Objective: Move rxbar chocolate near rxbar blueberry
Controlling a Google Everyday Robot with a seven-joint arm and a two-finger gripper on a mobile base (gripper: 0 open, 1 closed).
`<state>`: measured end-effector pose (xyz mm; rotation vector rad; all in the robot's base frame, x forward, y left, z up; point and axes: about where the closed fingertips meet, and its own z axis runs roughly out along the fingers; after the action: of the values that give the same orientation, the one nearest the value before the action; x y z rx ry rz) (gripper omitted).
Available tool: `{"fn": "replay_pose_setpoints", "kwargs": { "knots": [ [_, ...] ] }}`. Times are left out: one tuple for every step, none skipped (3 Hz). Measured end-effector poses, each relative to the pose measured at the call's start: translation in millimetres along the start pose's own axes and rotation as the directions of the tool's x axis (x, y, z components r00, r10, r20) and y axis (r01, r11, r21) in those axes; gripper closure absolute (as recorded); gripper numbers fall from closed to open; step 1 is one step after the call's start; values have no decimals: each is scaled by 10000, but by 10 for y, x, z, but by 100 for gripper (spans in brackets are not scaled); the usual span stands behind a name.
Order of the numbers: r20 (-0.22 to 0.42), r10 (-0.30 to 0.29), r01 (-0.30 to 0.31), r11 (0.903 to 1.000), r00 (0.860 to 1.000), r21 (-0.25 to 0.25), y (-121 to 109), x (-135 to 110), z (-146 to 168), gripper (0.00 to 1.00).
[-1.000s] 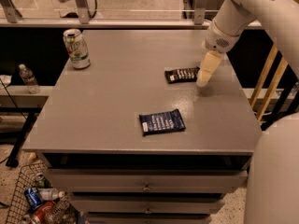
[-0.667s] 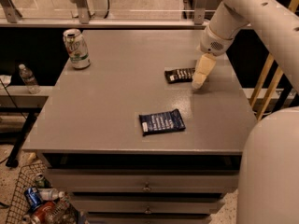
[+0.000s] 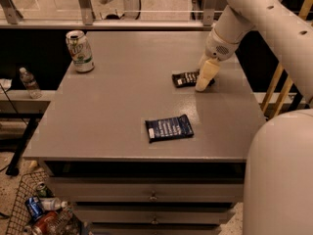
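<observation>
On table (image 3: 112, 111): end effector (image 3: 203, 81) at right end of rxbar chocolate (image 3: 184, 79), rxbar blueberry (image 3: 168, 128) in front, can (image 3: 79, 51) back-left.

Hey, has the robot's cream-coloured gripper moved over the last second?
Yes. The gripper has shifted left in view, toward the green-and-white drink can, and now overlaps the right end of the black-wrapped snack bar.

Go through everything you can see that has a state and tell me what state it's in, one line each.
Gripper: down at the table, at the right end of the chocolate bar.
Chocolate bar: lying flat, right end hidden by the gripper.
Blueberry bar: lying flat near the front edge, apart from the chocolate bar.
Can: upright, back left corner.
Bottle: upright, off the table to the left.
Drawers: shut.
</observation>
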<state>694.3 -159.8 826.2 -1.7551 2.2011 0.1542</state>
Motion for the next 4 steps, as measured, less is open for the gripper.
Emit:
{"fn": "replay_pose_setpoints", "kwargs": {
  "knots": [
    [68,-80,80,10000,9999,-10,11,-43,-8,65],
    [71,-83,83,10000,9999,-10,7,-55,-40,88],
    [73,-86,86,10000,9999,-9,8,-55,-41,100],
    [587,-735,722,9971,9956,237,235,-282,-397,100]
  ]
}}
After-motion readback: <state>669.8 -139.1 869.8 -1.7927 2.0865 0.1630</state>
